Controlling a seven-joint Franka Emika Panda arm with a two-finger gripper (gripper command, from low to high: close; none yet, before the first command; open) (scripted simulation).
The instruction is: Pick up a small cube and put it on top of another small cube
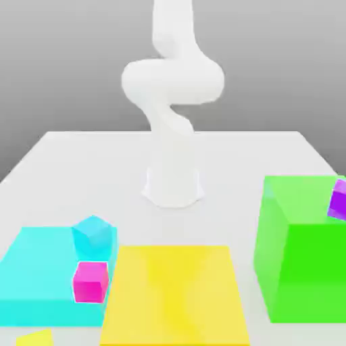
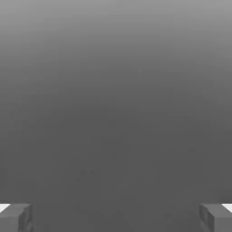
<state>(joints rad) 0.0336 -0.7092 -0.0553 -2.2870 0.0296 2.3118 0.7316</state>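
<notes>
Spreading its two fingers wide, the gripper (image 2: 116, 218) is standing open in the hand view, with nothing sitting between the fingertips. Plain grey is filling the space ahead of it, shading lighter toward one edge, and no edge of a block is cutting into that gap. Back from the gripper, the white arm (image 1: 173, 81) is folding through a bulky bend and running up past the exterior view's top, above its base (image 1: 173, 192).

Below the raised arm, the pale table (image 1: 216, 155) is leaving bare room around the base, back to its far edge. Lower than the gripper, the exterior view is giving the blocks and cubes, while the hand view is giving the finger pair; how far to either side of the gripper they are lying, I cannot tell.

The tall green block (image 1: 311, 270) is standing toward the exterior view's right, with the small purple cube (image 1: 340, 201) tilting at its upper part. The flat yellow block (image 1: 172, 297) is lying mid-picture, beside the flat cyan block (image 1: 40, 270). Over the latter, the magenta cube (image 1: 90, 282) is showing in front of the small cyan cube (image 1: 92, 236). The small yellow cube (image 1: 34, 338) is peeking in at the bottom edge, partly cut off, toward the exterior view's left.
</notes>
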